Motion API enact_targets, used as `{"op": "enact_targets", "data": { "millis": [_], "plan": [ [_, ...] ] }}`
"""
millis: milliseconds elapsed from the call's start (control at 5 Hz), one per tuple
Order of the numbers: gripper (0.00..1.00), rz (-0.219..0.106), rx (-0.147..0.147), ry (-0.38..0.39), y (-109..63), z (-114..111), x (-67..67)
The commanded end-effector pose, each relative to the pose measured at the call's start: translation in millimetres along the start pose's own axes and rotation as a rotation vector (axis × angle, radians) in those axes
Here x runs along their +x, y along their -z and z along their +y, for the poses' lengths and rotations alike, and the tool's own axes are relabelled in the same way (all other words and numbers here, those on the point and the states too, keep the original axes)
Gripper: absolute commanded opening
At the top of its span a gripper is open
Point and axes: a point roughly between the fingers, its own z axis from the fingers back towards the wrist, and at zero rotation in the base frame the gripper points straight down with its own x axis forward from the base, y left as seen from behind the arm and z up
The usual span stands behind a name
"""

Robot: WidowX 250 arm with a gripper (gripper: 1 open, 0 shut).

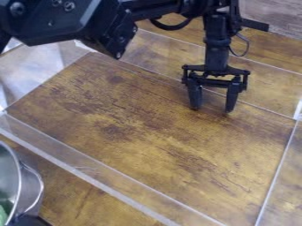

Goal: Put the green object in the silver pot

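Observation:
My gripper [215,102] points down at the wooden tabletop [154,132] in the upper right, its two black fingers [197,97] spread open with nothing between them. A curved piece of the silver pot [17,181] shows at the bottom left corner, outside the clear panel. A thin sliver of the green object [5,213] shows at the very left edge below the pot's rim; its shape cannot be made out. Both lie far from the gripper, diagonally across the table.
Clear acrylic panels [83,172] fence the wooden work area along the front, left and right. The black arm [71,22] reaches across the top of the view from the upper left.

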Motion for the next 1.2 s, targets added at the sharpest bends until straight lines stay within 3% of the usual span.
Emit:
{"op": "enact_targets", "data": {
  "millis": [0,1000],
  "plan": [
    [1.00,-0.121,-0.040,-0.007,-55.2,3.7,2.9],
    [1.00,-0.140,-0.051,-0.010,-53.2,7.4,12.8]
  ]
}}
